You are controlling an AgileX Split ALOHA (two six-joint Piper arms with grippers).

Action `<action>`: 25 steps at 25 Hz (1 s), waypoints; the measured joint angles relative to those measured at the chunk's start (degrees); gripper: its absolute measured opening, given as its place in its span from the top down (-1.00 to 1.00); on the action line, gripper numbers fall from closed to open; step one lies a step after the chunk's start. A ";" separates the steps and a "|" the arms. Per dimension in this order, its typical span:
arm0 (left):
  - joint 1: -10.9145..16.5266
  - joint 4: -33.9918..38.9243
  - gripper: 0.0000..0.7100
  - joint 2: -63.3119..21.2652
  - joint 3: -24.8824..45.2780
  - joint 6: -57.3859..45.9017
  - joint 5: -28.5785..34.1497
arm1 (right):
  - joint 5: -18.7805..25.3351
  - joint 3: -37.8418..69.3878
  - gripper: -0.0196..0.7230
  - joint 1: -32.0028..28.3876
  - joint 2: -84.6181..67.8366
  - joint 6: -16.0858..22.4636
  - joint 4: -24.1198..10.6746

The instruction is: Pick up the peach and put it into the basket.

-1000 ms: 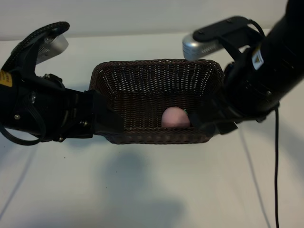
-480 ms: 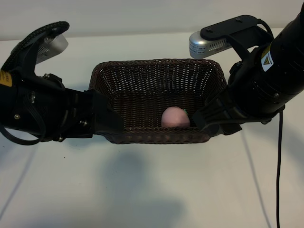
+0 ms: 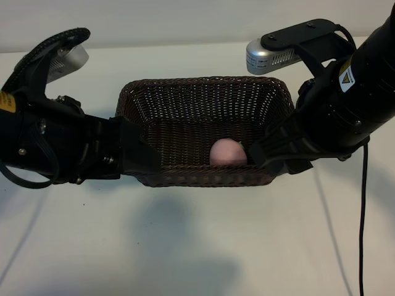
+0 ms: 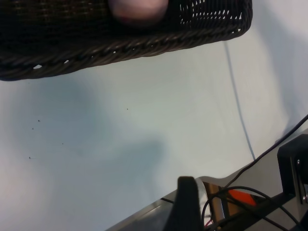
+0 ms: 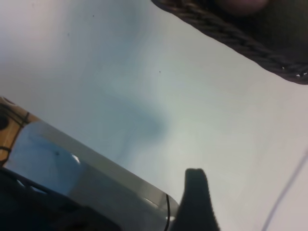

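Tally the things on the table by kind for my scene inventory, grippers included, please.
Peach, lying in the basket: 1
Basket, dark woven wicker: 1
Grippers, left gripper and right gripper, one at each end of the basket's near side: 2
Total: 4

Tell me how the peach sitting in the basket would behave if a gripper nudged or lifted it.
The peach looks round and smooth, so a nudge would probably roll it along the floor of the wicker basket until the near wall stops it. Its skin looks matte, so it probably won't slip much, though the curve could squirt from hard pads. It looks small, so likely light.
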 joint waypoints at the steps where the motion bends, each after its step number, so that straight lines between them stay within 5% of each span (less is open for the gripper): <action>1: 0.00 0.00 -0.65 0.00 0.00 0.00 0.00 | -0.13 0.00 -0.50 0.00 0.00 0.29 0.00; 12: 0.00 0.00 -0.65 0.00 0.00 0.00 0.00 | -6.01 0.05 -0.50 0.00 0.00 8.19 -0.06; 25: 0.00 0.00 -0.65 0.00 0.00 0.04 0.00 | -6.43 0.05 -0.50 0.00 0.00 17.21 -0.05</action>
